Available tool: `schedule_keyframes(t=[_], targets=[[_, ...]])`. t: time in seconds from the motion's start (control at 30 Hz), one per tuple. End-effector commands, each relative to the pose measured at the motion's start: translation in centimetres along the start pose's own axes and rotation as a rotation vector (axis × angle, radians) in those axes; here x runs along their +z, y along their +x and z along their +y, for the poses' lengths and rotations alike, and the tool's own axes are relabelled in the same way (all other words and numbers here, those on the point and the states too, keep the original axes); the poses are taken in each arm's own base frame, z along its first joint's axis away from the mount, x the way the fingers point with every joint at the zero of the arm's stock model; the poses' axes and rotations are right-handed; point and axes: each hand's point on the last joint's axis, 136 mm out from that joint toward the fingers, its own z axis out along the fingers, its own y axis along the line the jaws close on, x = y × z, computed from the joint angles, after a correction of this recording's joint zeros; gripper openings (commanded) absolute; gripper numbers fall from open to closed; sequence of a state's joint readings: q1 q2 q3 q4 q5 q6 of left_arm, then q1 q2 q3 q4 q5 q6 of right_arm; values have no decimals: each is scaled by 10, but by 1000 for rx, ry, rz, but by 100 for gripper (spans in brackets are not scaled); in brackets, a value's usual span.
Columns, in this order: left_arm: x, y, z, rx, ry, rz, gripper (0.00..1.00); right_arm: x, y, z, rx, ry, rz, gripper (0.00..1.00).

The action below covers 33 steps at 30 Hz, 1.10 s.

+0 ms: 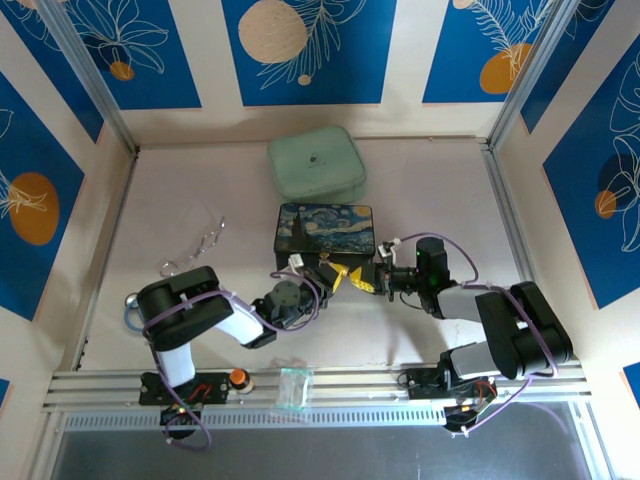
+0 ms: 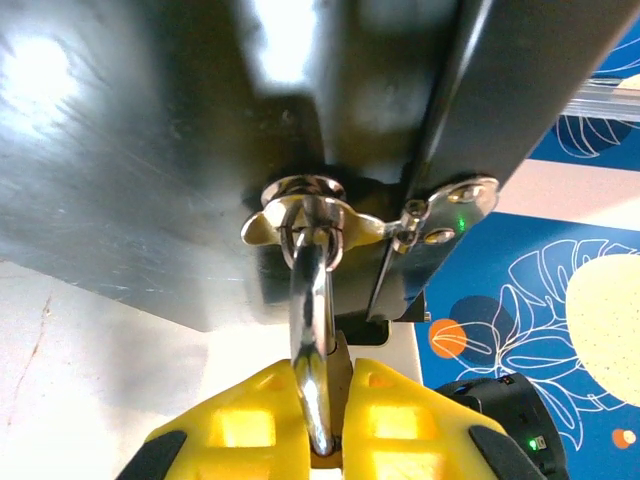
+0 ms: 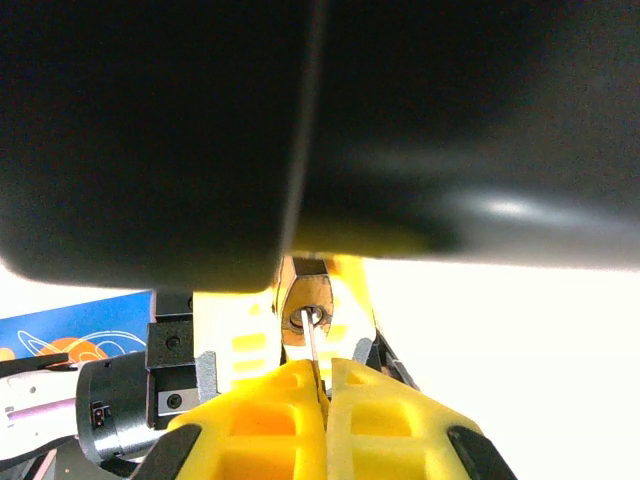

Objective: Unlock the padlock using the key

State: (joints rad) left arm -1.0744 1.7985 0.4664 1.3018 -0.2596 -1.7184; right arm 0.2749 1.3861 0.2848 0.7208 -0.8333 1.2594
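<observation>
So far: the right claw (image 3: 326, 378) pinches the key (image 3: 314, 350), its tip at the keyhole of the padlock (image 3: 304, 298), maybe just inside.
Where: padlock hangs on the box latch (image 2: 300, 205), squeezed by the left claw (image 2: 335, 390).
Left to do: turn key, free the shackle (image 2: 312, 320).

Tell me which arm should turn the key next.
Right. The right pincer is shut on the key, its tip at the padlock keyhole, so it can likely twist. The left pincer grips the padlock, steadying it at the latch.
</observation>
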Motion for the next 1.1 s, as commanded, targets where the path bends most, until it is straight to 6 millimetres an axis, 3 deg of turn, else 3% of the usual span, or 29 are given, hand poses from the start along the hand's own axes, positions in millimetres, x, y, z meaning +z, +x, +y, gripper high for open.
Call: schedule_keyframes(t=[0.0, 0.1, 0.2, 0.27, 0.67, 1.07], targets=[[-9, 62, -16, 29, 74, 250, 13, 6, 13, 14, -98, -31, 59, 0], [-8, 57, -11, 26, 61, 240, 7, 6, 13, 10, -91, -22, 63, 0], [-9, 54, -5, 27, 46, 231, 7, 6, 15, 11, -88, -30, 75, 0], [-10, 53, -1, 24, 35, 233, 0, 3, 15, 11, -85, -36, 82, 0], [-14, 62, -9, 29, 52, 294, 0, -33, -4, 8, -34, -70, 61, 0], [-9, 45, 6, 16, 16, 220, 0, -30, 8, 8, -31, -42, 72, 0]])
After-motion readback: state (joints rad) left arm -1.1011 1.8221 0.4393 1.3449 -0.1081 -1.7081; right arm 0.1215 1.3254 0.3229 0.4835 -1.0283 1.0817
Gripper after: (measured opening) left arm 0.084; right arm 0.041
